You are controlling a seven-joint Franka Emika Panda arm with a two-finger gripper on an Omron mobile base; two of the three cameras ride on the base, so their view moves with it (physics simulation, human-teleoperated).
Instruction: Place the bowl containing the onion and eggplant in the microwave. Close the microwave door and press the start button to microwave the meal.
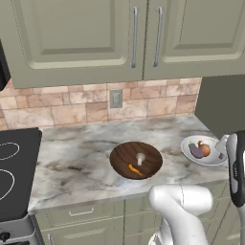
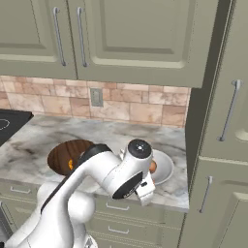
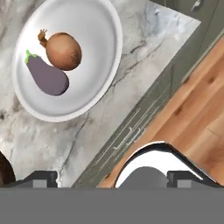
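Nearest in the hand view, the gripper's [image 3: 112, 178] two dark fingers [image 3: 40, 178] rise at the bottom edge, set wide apart with nothing between them, over the front lip of the marbled grey-and-cream bench [image 3: 131, 57] and the warm plank floor [image 3: 199, 113] beyond its edge. Just past them lies the bowl [image 3: 94, 52], wide, shallow and glossy white, resting flat on the stone. Inside it the onion [image 3: 64, 50], a round reddish-brown bulb with a short dry stem tip, sits touching the eggplant [image 3: 47, 77], a smooth dark purple oblong with a small green cap. From the left base view the bowl [image 1: 214, 158] stands at the right end of the bench [image 1: 76, 158], close to its front edge, with the white arm's dark-banded link beside it. To its left, apart from it, sits a dark brown wooden bowl [image 1: 136, 160] with visible grain, holding a small orange piece and a pale stub. At the far left is the flat black stovetop [image 1: 16, 167] with thin white rings. Behind the bench runs a backsplash of tan stone tiles [image 1: 72, 107] with a grey outlet plate [image 1: 116, 99], and above hang olive panelled cabinets [image 1: 76, 38] with slim metal bar handles.
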